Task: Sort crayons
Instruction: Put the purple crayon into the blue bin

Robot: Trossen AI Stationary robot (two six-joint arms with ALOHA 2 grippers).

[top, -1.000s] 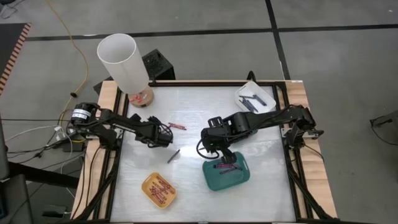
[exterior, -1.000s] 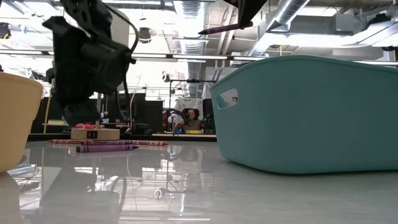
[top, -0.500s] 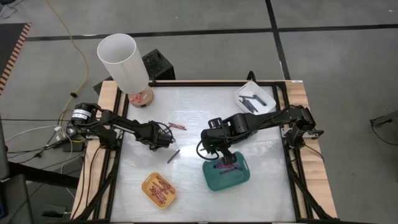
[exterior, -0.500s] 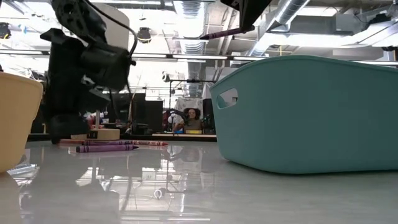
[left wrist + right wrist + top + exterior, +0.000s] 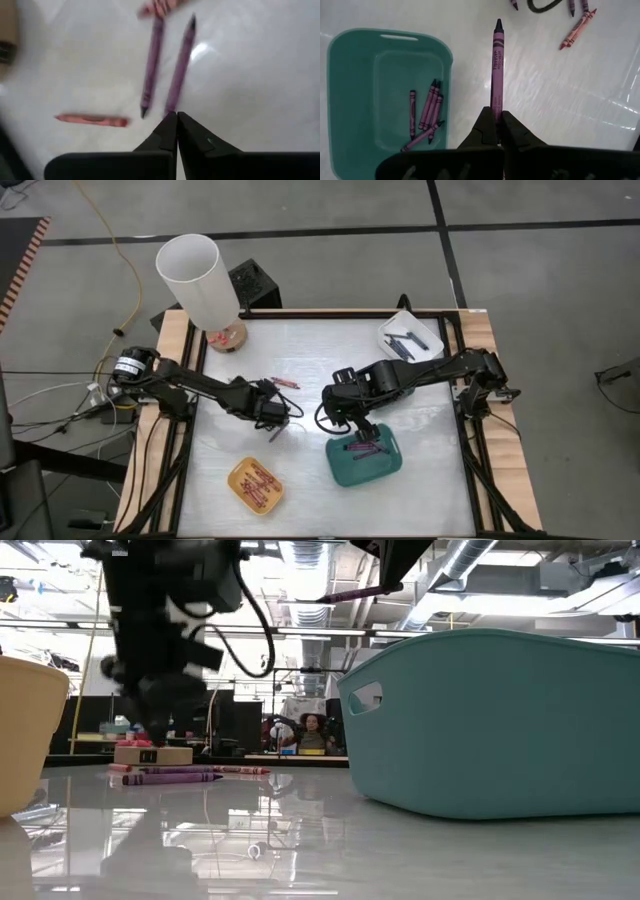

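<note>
The right gripper pinches a purple wax crayon above the teal plastic tray, its held end hidden. The left gripper, fingers pressed together, hovers over two purple crayons mid-table.

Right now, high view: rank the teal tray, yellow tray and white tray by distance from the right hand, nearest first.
1. teal tray: just below the right hand, which is shut on a purple crayon at the tray's upper-left edge.
2. white tray: far upper-right corner.
3. yellow tray: lower left, near the table's front edge, farthest.
</note>
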